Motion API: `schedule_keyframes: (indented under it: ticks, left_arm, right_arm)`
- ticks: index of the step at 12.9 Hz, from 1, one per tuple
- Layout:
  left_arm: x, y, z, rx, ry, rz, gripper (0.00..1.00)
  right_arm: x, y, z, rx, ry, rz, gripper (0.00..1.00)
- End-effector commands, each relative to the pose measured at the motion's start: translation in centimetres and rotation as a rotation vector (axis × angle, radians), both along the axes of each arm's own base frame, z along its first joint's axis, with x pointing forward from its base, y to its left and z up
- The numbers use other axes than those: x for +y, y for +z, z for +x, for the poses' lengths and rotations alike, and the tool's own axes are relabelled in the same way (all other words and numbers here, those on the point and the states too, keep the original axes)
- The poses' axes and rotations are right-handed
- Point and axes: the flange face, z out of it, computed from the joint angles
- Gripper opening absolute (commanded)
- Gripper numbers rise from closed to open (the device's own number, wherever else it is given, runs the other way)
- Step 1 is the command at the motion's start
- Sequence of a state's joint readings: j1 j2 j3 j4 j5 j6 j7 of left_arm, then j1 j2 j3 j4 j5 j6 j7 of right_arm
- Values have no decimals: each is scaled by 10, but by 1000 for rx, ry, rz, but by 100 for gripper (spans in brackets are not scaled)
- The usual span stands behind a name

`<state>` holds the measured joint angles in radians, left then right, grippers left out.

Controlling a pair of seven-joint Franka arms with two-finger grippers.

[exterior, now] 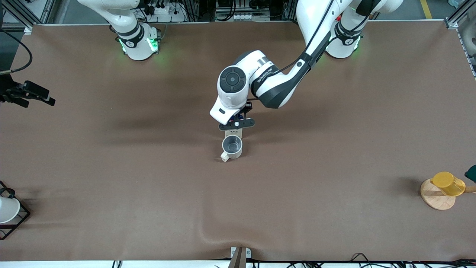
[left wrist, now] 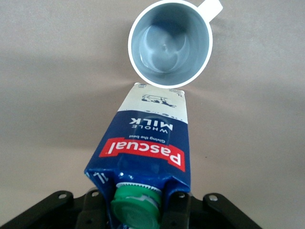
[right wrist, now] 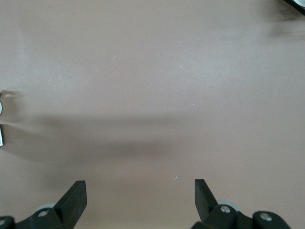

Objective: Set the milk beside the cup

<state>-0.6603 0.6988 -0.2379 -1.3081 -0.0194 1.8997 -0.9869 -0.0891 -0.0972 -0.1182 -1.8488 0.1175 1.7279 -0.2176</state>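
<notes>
The milk [left wrist: 145, 143], a dark blue and white carton with a red label and a green cap [left wrist: 136, 205], is held upright in my left gripper [left wrist: 138, 210], whose fingers [left wrist: 175, 210] are shut on its top. In the front view only a pale strip of the milk [exterior: 238, 133] shows under my left gripper [exterior: 237, 124]. Its base is right beside the cup [exterior: 232, 146], farther from the front camera. The cup [left wrist: 170, 43] is off-white, grey inside, with a side handle. My right gripper [right wrist: 140, 183] is open and empty over bare table.
A yellow cup [exterior: 448, 183] on a wooden disc [exterior: 436, 197] stands near the left arm's end. A white vessel in a black wire frame [exterior: 7, 210] stands at the right arm's end. A black device [exterior: 28, 93] juts in at that end.
</notes>
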Motion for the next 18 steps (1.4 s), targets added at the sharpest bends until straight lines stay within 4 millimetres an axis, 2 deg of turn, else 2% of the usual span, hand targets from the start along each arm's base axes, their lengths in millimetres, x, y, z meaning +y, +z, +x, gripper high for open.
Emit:
schedule_keyframes:
  ticks: [1,2,3,5,8,11,13,14,16,17,18]
  left_arm:
    - [-4,-5,3,-14,4,4,0]
    - [-4,-5,3,-16,4,5,17]
    - [-4,-5,4,-21,0,7,99]
    - [-9,-7,-3,-92,-64,63,100]
    - [-10,4,-3,-104,-71,53,100]
    - [-10,39,-6,-133,-62,25,100]
    - [-1,75,-2,-147,-35,-11,100]
    - [14,99,8,-157,-4,-31,100]
    - [60,153,34,-192,67,-40,100]
    - [101,188,55,-224,125,-50,100]
    - [143,209,79,-250,183,-54,100]
  right_arm:
    - [12,9,-6,-20,2,-28,100]
    - [26,14,-5,-20,29,-48,100]
    - [31,20,-4,-24,39,-55,100]
    - [30,33,-2,-30,23,-58,100]
    - [32,44,3,-53,28,-67,100]
    - [32,61,24,-63,21,-72,100]
    - [44,64,22,-22,4,-75,100]
    - [49,63,23,-18,7,-94,100]
    - [50,70,25,-30,17,-111,100]
    - [50,71,26,-31,17,-117,100]
    - [51,71,26,-30,19,-116,100]
